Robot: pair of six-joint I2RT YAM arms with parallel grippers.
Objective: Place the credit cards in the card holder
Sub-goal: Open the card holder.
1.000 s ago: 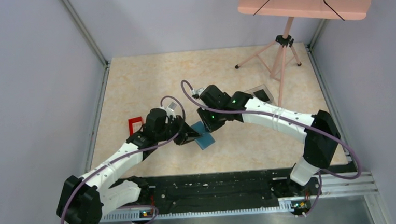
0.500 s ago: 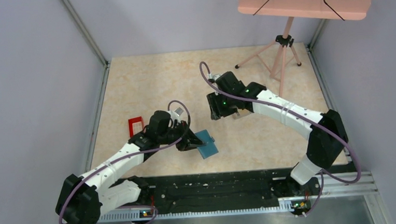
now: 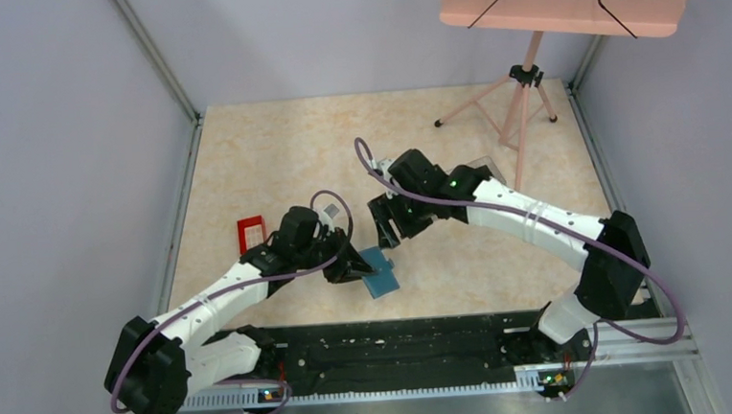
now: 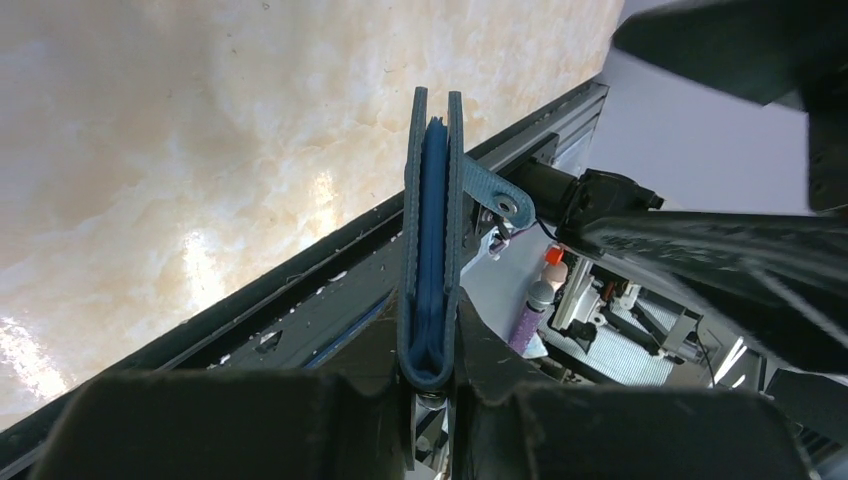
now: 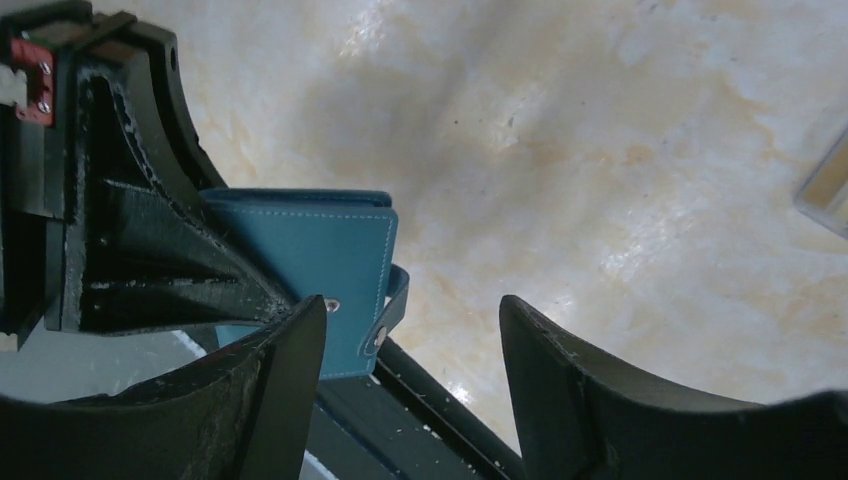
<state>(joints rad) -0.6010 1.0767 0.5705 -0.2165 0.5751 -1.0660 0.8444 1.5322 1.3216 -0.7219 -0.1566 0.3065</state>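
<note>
**Card holder clamped; right jaws widened beside it**

The card holder (image 3: 381, 269) is grasped between the left jaws, folded shut and edge-on, with its strap tab pointing away from them. The right jaws have been brought back from farther off and spread apart within the last second. They are now empty, just beside the holder's strap edge. No card is seen in them, so insertion is judged not yet begun.

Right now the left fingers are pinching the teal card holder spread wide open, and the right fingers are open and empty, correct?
No: the card holder is folded shut, not spread open. The left wrist view shows its covers close together, edge-on, between the left fingers. The right fingers are open and empty.
</note>
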